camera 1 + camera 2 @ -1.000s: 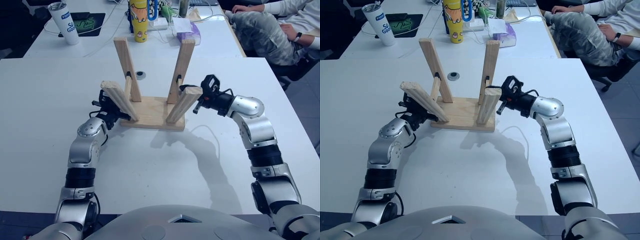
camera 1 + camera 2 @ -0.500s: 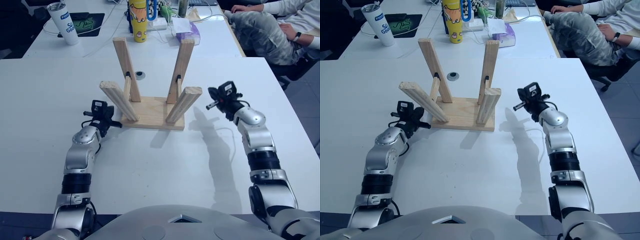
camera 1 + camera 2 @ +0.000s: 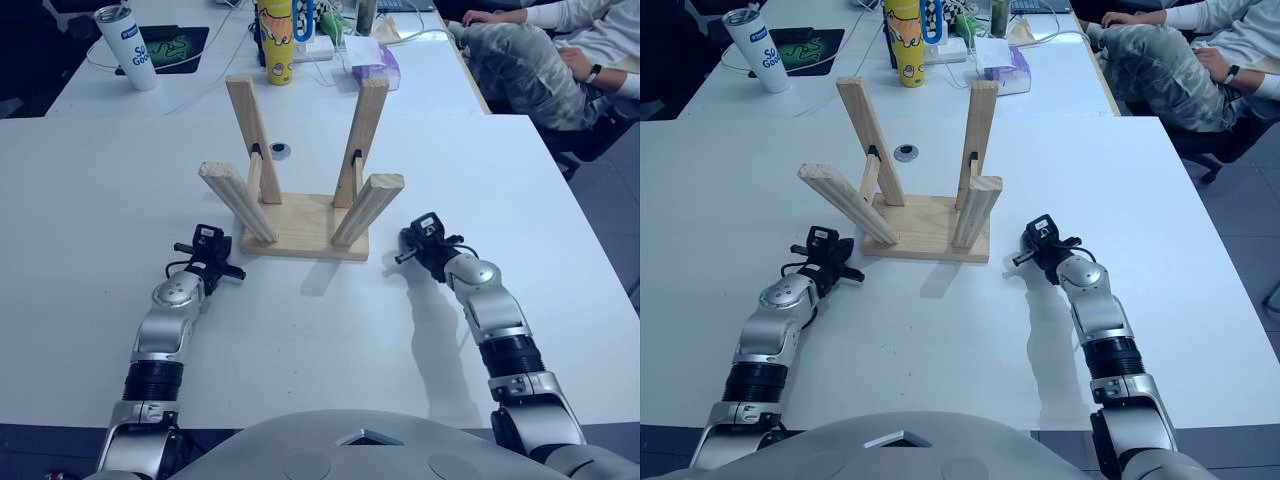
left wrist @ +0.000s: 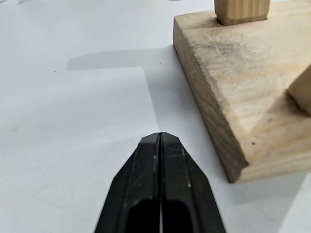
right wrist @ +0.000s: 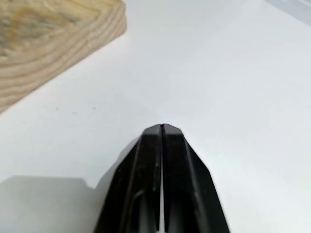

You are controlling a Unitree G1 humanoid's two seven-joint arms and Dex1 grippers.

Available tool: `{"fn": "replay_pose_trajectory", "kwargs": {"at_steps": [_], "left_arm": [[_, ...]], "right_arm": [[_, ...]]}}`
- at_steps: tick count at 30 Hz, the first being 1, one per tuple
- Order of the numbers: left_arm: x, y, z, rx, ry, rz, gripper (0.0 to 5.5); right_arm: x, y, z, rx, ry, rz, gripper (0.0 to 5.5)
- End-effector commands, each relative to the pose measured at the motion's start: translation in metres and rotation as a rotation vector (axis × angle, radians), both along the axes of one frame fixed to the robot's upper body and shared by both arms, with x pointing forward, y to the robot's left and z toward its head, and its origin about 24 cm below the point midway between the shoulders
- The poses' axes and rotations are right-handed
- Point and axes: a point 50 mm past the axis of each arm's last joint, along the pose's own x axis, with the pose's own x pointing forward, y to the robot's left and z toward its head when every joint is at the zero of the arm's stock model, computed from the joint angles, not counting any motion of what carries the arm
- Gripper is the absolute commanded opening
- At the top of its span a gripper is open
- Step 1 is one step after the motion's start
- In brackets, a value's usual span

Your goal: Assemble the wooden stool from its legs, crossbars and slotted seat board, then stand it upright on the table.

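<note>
At the middle of the head views, the wooden stool [image 3: 300, 215] sits upside down on the white surface [image 3: 90, 200]. Its slotted seat board [image 3: 318, 240] lies flat, and four legs rise from it. The far-left leg [image 3: 253, 138] and far-right leg [image 3: 362, 140] lean away from each other toward the top of the frame. The near-left leg [image 3: 237, 201] and near-right leg [image 3: 368, 208] tilt outward toward the viewer.

The left claw [image 4: 160, 136] is low over the surface, just off the board's near-left corner. Its two black fingers are pressed together with nothing between them, and the tip points past that corner, along the board's left side, without touching it. The right claw [image 5: 162, 127] is low at the other side, near the board's near-right corner. It too is closed on nothing and stands clear of the wood, with a pale strip of surface between tip and board edge.

On the next surface, along the top of the frame, stand a white tumbler [image 3: 127, 45] at upper left, a dark mat [image 3: 175, 45] beside it, a yellow cup [image 3: 277, 40] at top centre and a purple packet [image 3: 377, 66] to its right. A small dark round object [image 3: 281, 151] lies behind the stool, near the far-left leg.
</note>
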Motion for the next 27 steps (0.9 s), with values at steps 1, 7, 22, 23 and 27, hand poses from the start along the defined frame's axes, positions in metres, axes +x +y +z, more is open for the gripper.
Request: {"fn": "replay_pose_trajectory", "kwargs": {"at_steps": [1,7,22,23,27], "left_arm": [[-0.003,-0.006,-0.01,0.011,0.046,-0.056,0.02],[0.0,-0.028,-0.006,-0.013,0.02,-0.174,0.02],[0.001,-0.048,0.003,-0.027,-0.026,-0.274,0.02],[0.002,-0.048,0.005,-0.027,-0.036,-0.276,0.02],[0.006,-0.053,0.018,-0.031,-0.083,-0.283,0.02]], "right_arm": [[-0.019,0.013,-0.017,0.012,0.144,0.085,0.0],[-0.031,0.029,-0.02,0.05,0.208,0.154,0.0],[-0.019,0.042,0.007,0.183,0.053,0.204,0.0],[-0.017,0.042,0.01,0.197,0.038,0.211,0.0],[-0.014,0.041,0.018,0.235,0.018,0.226,0.0]]}}
